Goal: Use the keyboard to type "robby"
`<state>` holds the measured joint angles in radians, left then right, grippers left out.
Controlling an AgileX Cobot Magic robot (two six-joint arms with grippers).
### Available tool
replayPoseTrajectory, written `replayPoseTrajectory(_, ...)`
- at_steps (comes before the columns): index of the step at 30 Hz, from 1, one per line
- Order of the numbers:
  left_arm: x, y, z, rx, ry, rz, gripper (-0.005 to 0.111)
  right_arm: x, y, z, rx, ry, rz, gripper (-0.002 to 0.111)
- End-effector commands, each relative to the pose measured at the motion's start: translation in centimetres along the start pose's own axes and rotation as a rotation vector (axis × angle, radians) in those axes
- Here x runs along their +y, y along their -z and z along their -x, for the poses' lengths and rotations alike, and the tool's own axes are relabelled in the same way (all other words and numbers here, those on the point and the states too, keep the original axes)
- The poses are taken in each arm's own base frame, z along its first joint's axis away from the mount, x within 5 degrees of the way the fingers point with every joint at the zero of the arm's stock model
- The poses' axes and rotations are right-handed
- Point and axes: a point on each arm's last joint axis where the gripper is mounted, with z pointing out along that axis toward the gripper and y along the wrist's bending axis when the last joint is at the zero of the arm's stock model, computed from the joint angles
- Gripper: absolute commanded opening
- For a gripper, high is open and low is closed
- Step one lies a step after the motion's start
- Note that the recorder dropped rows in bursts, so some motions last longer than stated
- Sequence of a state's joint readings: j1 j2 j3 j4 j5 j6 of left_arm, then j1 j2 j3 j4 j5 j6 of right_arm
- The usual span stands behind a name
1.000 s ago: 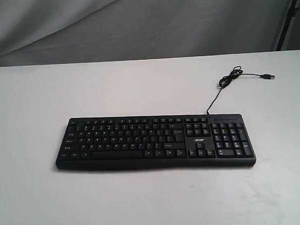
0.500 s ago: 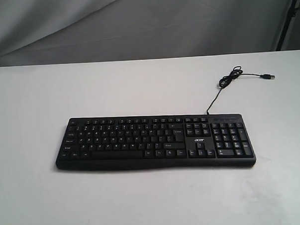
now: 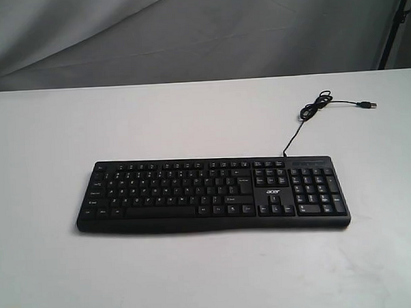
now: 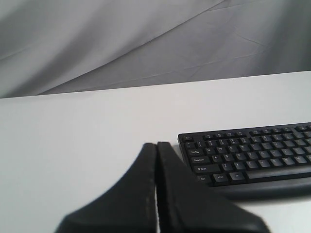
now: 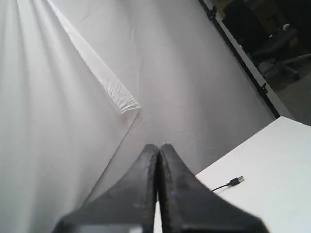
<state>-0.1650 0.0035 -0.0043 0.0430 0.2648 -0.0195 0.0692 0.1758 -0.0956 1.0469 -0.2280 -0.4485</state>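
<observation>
The wide black keyboard (image 3: 212,194) lies flat on the white table (image 3: 190,120), number pad and small white logo on its right part. Its thin black cable (image 3: 306,115) runs back to a loose USB plug (image 3: 369,105). Neither gripper shows in the exterior view. In the left wrist view my left gripper (image 4: 157,144) is shut with nothing in it, off the keyboard's (image 4: 248,155) left end and apart from it. In the right wrist view my right gripper (image 5: 159,146) is shut and empty, raised toward the backdrop, with the USB plug (image 5: 235,181) on the table below.
A grey cloth backdrop (image 3: 186,32) hangs behind the table. A dark pole (image 3: 391,30) stands at the back right. In the right wrist view a dark office chair (image 5: 272,34) stands beyond the backdrop's edge.
</observation>
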Motion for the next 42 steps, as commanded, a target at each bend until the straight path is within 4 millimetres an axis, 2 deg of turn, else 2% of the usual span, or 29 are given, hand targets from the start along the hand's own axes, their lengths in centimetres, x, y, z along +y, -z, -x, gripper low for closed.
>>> replayPoseTrajectory(1,0.0,0.0,-0.1,-0.005,-0.003,-0.005,0.0,0.8,0.5,-1.3,0.112,0.394,0.132,0.0)
replayPoseTrajectory(4,0.0,0.0,-0.1,-0.005,-0.003,-0.005,0.0,0.7,1.0,-2.5,0.222,0.628,0.179,0.0)
replayPoseTrajectory(10,0.0,0.0,-0.1,-0.005,-0.003,-0.005,0.0,0.4,1.6,-2.8,0.258,0.764,0.194,0.0)
replayPoseTrajectory(13,0.0,0.0,-0.1,-0.005,-0.003,-0.005,0.0,0.5,1.7,-2.7,0.242,0.724,0.197,0.0)
replayPoseTrajectory(17,0.0,0.0,-0.1,-0.005,-0.003,-0.005,0.0,1.0,1.8,-1.7,0.141,0.458,0.19,0.0)
replayPoseTrajectory(20,0.0,0.0,-0.1,-0.005,-0.003,-0.005,0.0,1.0,1.9,-1.6,0.131,0.358,0.189,0.0)
replayPoseTrajectory(25,0.0,0.0,-0.1,-0.005,-0.003,-0.005,0.0,1.0,2.0,-1.5,0.136,0.233,0.18,0.0)
replayPoseTrajectory(29,0.0,0.0,-0.1,-0.005,-0.003,-0.005,0.0,1.0,2.0,-1.5,0.137,0.211,0.178,0.0)
replayPoseTrajectory(33,0.0,0.0,-0.1,-0.005,-0.003,-0.005,0.0,0.8,2.0,-1.8,0.161,0.334,0.17,0.0)
replayPoseTrajectory(38,0.0,0.0,-0.1,-0.005,-0.003,-0.005,0.0,-0.4,2.2,-2.9,0.286,0.601,0.106,0.0)
replayPoseTrajectory(42,0.0,0.0,-0.1,-0.005,-0.003,-0.005,0.0,-1.4,2.2,-3.6,0.312,0.61,0.051,0.0)
